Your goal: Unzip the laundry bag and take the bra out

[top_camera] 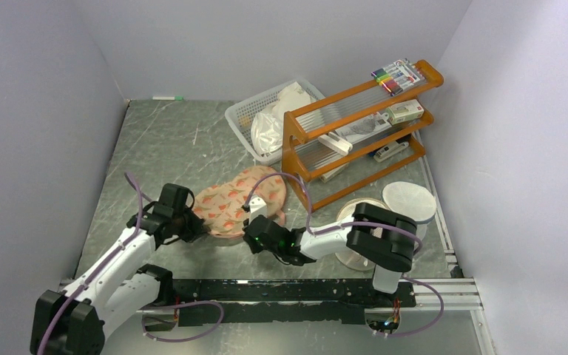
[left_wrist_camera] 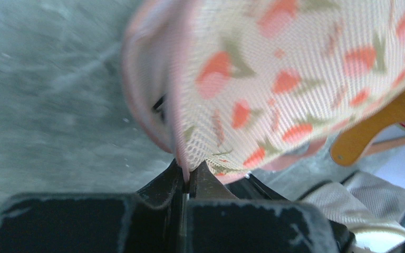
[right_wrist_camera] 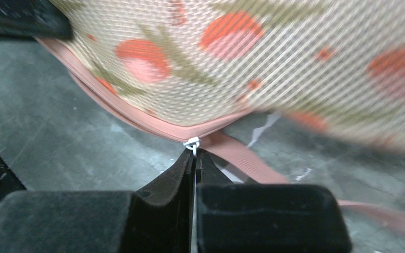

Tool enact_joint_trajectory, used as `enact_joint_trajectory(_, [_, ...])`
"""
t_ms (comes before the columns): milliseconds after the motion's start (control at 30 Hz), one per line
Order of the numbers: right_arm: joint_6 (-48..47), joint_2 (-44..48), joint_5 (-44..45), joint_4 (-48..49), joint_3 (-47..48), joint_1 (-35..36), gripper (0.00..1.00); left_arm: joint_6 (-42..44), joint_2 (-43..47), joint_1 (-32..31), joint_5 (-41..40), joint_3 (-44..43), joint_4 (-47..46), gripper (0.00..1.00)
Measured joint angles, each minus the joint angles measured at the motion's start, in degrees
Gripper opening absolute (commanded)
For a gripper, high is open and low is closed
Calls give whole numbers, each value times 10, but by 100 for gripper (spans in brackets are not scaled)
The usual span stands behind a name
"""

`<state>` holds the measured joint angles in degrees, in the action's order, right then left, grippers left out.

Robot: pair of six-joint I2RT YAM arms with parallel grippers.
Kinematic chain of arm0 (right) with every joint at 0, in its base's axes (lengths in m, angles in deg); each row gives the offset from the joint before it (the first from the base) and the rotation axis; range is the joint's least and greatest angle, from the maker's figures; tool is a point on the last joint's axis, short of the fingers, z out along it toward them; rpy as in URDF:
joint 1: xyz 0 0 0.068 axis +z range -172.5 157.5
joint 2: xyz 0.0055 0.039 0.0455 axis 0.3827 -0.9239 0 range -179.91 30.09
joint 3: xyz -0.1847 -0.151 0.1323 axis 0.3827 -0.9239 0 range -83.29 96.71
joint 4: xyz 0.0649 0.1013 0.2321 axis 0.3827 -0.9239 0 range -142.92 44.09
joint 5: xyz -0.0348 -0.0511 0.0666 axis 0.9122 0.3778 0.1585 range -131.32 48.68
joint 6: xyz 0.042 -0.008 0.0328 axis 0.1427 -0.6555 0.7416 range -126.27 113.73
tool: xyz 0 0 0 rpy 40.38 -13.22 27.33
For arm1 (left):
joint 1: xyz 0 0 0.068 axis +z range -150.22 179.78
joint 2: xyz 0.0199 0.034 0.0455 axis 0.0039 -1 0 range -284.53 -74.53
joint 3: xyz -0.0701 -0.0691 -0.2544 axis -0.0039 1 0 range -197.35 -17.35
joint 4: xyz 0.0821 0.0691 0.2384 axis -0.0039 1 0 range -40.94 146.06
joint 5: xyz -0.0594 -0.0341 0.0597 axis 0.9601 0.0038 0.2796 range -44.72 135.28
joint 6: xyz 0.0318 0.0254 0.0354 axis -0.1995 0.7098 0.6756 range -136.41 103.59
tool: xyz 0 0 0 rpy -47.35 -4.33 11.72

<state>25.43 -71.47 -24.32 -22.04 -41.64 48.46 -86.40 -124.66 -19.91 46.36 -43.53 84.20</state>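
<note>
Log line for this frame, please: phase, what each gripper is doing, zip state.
phase: unzipping | left gripper: shut on laundry bag rim | right gripper: shut on zip pull | zip: partly open

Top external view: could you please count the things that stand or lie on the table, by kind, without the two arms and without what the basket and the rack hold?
laundry bag: 1
white basket: 1
orange rack: 1
round white things: 2, one of them partly hidden
pen: 1
Total: 6
</note>
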Motion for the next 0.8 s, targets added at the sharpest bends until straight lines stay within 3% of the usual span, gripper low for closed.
enact_joint_trajectory(200, [-10, 31, 2, -11, -30, -38, 0, 101, -47, 96, -5, -40, 19, 7])
enact_joint_trajectory(467, [-10, 60, 2, -24, -55, -60, 0, 186, -103, 160, -9, -83, 22, 7])
enact_joint_trajectory(500, [-10, 60, 0, -24, -56, -60, 0, 191, -107, 163, -9, -85, 23, 11])
enact_joint_trajectory(600, [-9, 61, -14, -23, -56, -60, 0, 208, -117, 168, -9, -92, 24, 52])
enact_joint_trajectory(633, [-8, 61, -18, -23, -56, -60, 0, 211, -119, 169, -9, -95, 26, 62])
enact_joint_trajectory(700, [-8, 61, -28, -19, -57, -60, 0, 212, -120, 172, -5, -98, 28, 70])
enact_joint_trajectory(800, [-5, 61, -46, -1, -65, -59, 0, 204, -117, 174, 23, -94, 24, 68])
